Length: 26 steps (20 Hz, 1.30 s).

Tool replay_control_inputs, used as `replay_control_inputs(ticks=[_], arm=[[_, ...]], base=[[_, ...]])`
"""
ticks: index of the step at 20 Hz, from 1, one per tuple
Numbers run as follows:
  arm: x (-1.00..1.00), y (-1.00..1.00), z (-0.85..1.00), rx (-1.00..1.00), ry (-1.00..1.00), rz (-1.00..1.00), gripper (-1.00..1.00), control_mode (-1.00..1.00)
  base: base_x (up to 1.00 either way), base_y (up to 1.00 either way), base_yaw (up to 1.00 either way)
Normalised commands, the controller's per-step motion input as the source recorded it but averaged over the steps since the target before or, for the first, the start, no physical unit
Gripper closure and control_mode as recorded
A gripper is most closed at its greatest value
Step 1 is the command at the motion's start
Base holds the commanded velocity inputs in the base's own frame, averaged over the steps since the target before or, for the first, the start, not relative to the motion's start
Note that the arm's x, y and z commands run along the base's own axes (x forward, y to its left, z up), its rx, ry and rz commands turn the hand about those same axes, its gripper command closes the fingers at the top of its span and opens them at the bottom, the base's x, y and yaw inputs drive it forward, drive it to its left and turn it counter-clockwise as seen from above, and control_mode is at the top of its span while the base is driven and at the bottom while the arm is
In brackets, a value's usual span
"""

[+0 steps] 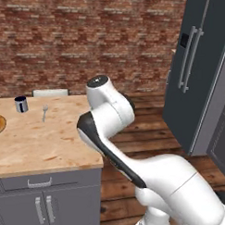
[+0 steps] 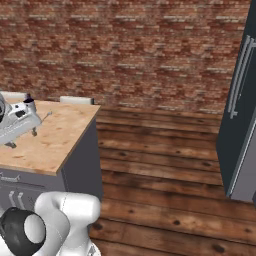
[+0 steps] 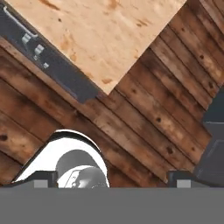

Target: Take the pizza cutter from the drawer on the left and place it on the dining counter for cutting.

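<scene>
My gripper [image 3: 111, 180] wide apart, empty, above counter [image 1: 52, 149] corner. Small silver thing, likely fork [image 1: 45, 112], upper left on counter near mug [image 1: 21, 104]. Light, stiff, slippery; grab by handle, not tines.

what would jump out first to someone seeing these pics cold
The big white robot arm fills the foreground, bent over the right corner of a pale wood counter backed by a red brick wall. On the counter's far side stand a small dark cup and a fork to its right. A tall dark fridge stands at the right on the wood floor.
</scene>
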Motion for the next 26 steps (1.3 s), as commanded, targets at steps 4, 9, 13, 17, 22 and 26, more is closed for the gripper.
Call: replay_control_inputs(ticks=[4, 9, 13, 17, 22, 26], arm=[[-0.50, 1.00, -0.48, -0.16, -0.07, 0.53, -1.00, -1.00], [-0.32, 0.89, -0.42, -0.12, -0.18, 0.44, -1.00, -1.00], [0.00, 0.79, -0.39, -0.10, -0.28, 0.35, -1.00, -1.00], [0.00, 0.84, -0.37, -0.04, -0.22, 0.28, -1.00, -1.00], [0.00, 0.73, -0.45, -0.01, -0.28, 0.24, -1.00, -1.00], [0.00, 0.62, -0.61, 0.00, -0.28, 0.22, -1.00, -1.00]], base=[[0.00, 0.00, 0.00], [0.00, 0.00, 0.00], [0.00, 0.00, 0.00], [0.00, 0.00, 0.00], [0.00, 0.00, 0.00], [0.00, 0.00, 0.00]])
